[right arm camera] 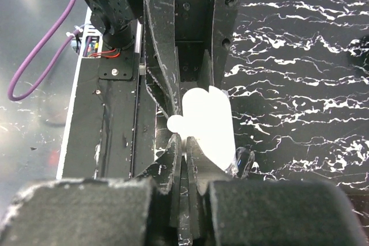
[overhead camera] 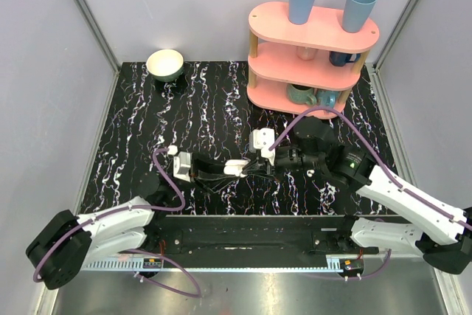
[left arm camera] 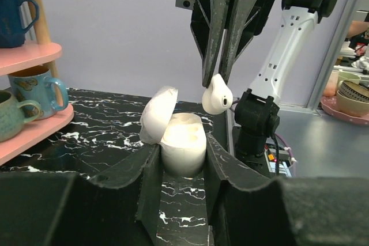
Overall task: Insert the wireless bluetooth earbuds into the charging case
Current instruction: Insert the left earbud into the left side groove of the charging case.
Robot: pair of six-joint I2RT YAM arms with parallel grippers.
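Note:
The white charging case (left arm camera: 181,148) stands upright between the fingers of my left gripper (left arm camera: 182,156), which is shut on it. Its lid (left arm camera: 157,114) is tipped open to the left. From above, my right gripper (left arm camera: 218,78) is shut on one glossy white earbud (left arm camera: 217,95), which hangs just above and right of the case's open top without touching it. In the right wrist view the earbud (right arm camera: 176,123) sits at my right gripper's (right arm camera: 185,142) tips, beside the overexposed case (right arm camera: 209,128). From the top camera, both grippers meet at the case (overhead camera: 237,167) mid-table.
A pink three-tier shelf (overhead camera: 313,32) with mugs and two blue cups stands at the back right; its lower tiers and mugs (left arm camera: 34,93) lie left of the case in the left wrist view. A pale bowl (overhead camera: 165,64) sits at the back left.

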